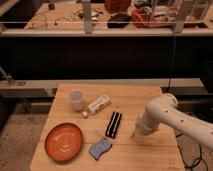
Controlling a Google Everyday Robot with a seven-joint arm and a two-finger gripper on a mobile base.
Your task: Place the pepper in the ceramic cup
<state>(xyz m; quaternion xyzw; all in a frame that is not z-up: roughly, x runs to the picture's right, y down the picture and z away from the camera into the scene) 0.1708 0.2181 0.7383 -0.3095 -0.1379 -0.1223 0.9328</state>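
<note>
The small round ceramic cup (76, 99) is white, and so is the tube-shaped bottle (98, 104). The big round plate (64, 141) is orange. The soft sponge (100, 148) is blue. The wooden table (130, 95) is light brown. The pale gripper (136, 133) hangs over the table's right side.

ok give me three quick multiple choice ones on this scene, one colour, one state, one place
1. The plate is: a) blue b) orange c) green
2. The ceramic cup is: a) upright on the table b) lying on its side c) stacked on the plate
3. The gripper is: a) over the plate b) inside the cup c) low over the table's right side, right of the black bars

Answers:
1 b, the round plate at front left is plainly orange.
2 a, its open mouth faces up and it stands behind the plate, apart from it.
3 c, the arm reaches in from the right and its tip points down beside the bars.
</note>
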